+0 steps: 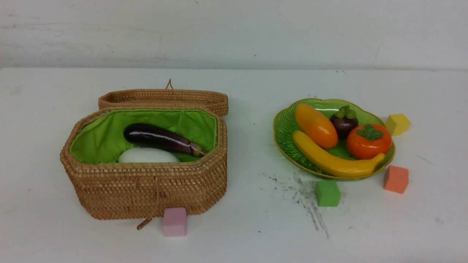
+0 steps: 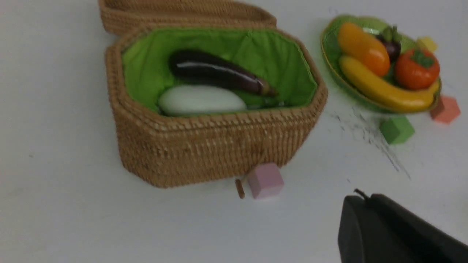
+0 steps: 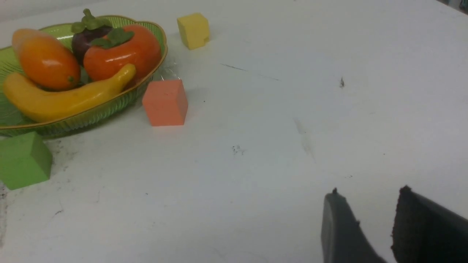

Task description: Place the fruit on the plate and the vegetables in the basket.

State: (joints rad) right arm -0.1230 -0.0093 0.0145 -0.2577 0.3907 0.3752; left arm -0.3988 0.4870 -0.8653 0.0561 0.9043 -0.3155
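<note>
Four foam cubes sit loose on the white surface [image 1: 241, 91]. In the front view, a pink cube [image 1: 174, 221] touches the basket's near wall at lower centre-left, a green cube [image 1: 327, 193] lies just below the plate's near rim, an orange cube [image 1: 396, 179] sits at the plate's lower right, and a yellow cube [image 1: 397, 124] sits at its right. Dark scuff marks [image 1: 303, 193] streak the surface between basket and plate.

The basket [image 1: 146, 190] stands at centre-left with its lid [image 1: 164, 98] folded back behind it. Inside lie the eggplant [image 1: 161, 138] and the white vegetable [image 1: 148, 156]; no carrot shows. The plate [image 1: 283, 128] at centre-right holds the banana [image 1: 334, 159], mango [image 1: 316, 126], persimmon [image 1: 368, 141] and mangosteen [image 1: 343, 122].

The left gripper [image 2: 356, 199] shows at the lower right of its wrist view, jaws together and holding nothing, well clear of the basket. The right gripper [image 3: 369, 204] shows at the lower right of its view, jaws apart and empty, well away from the plate.
</note>
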